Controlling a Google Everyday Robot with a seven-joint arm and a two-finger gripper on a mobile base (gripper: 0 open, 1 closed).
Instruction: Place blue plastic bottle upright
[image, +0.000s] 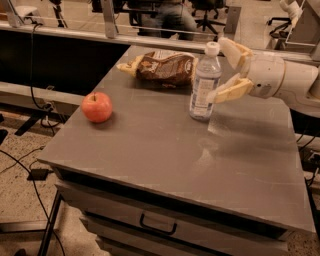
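Note:
The blue plastic bottle is clear with a white cap and a pale label. It stands upright on the grey table, toward the back right, just in front of a brown snack bag. My gripper is right beside the bottle on its right, reaching in from the right edge. Its fingers are open: one cream finger sits up behind the bottle's cap and the other is low, by the bottle's label. The bottle stands free between and slightly left of them.
A red apple sits on the table's left side. A brown snack bag lies at the back behind the bottle. The table has a drawer front below. Cables and a railing lie on the left.

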